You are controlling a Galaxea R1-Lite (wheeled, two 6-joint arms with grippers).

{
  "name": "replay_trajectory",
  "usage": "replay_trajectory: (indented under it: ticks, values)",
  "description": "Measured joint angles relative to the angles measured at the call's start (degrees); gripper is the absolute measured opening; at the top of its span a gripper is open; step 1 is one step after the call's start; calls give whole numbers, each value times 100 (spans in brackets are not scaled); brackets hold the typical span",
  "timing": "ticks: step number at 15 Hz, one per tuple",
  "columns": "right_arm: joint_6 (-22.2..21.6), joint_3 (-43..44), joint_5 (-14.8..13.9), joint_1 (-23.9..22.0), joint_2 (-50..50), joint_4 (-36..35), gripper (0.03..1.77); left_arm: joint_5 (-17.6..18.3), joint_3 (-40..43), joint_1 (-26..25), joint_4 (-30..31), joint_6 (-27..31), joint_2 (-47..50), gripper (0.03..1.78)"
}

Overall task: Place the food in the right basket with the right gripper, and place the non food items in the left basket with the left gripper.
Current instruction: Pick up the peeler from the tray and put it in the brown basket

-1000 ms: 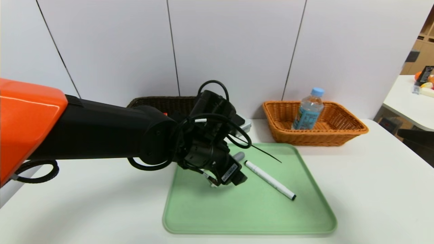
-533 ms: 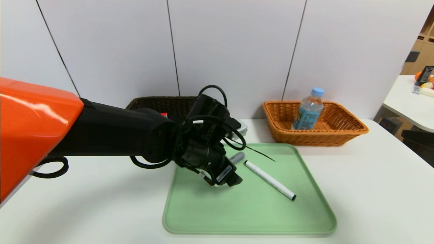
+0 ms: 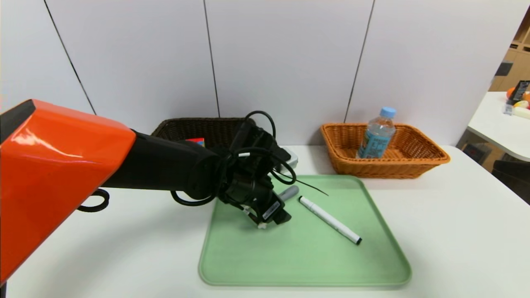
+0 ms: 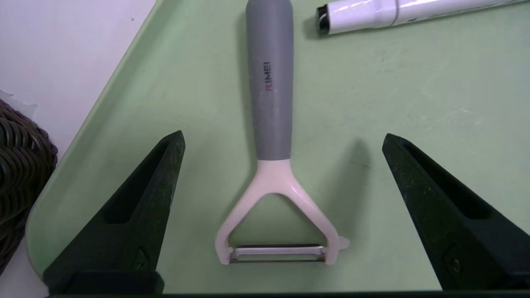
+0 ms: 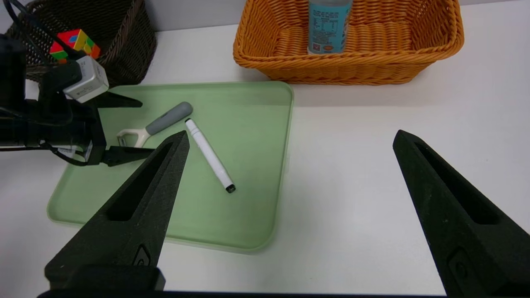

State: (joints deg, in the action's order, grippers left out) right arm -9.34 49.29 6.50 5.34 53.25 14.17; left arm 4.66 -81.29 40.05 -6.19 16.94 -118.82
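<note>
Left arm has pushed forward and down over the last second; the left end effector (image 3: 271,215) now sits lower and a little nearer the left edge of the green tray (image 3: 306,265), and more of the arm's orange shell fills the head view. Nothing else has shifted: marker, bottle and both baskets lie as before.

Left wrist view: jaws spread wide, one on each side of the peeler (image 4: 271,136), which lies flat on the tray with its grey handle pointing away from the wrist and its blade end nearest. Neither finger touches it. Reads as the last of the approach; judged next need is a further drop and a squeeze across the neck or handle.

Right end effector (image 5: 285,207) hangs idle above bare table (image 5: 372,165) to the right of the tray, jaws spread, holding nothing.

Count:
- Water bottle (image 3: 376,134): one, upright inside the right basket (image 3: 414,161). Food part looks finished.
- Puzzle cube (image 5: 74,43): one, already in the left basket (image 5: 124,49).
- Peeler: one, on the tray, not yet gripped.
- Marker (image 3: 330,219): one, on the tray just beside the peeler's handle, apart from it, black tip toward the near right.
- Baskets: two. Tray: one.

Judged tally: two of four items sorted, two non-food pieces left for the left arm.
</note>
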Motion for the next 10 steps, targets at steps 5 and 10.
replay_trajectory:
  ticks: [5, 10]
  values:
    - [0, -43, 15, 4, -6, -9, 170, -9, -9, -9, 2, -46, -141, 169]
    - [0, -59, 85, 9, 0, -44, 170, -12, -29, -9, 13, -61, -196, 169]
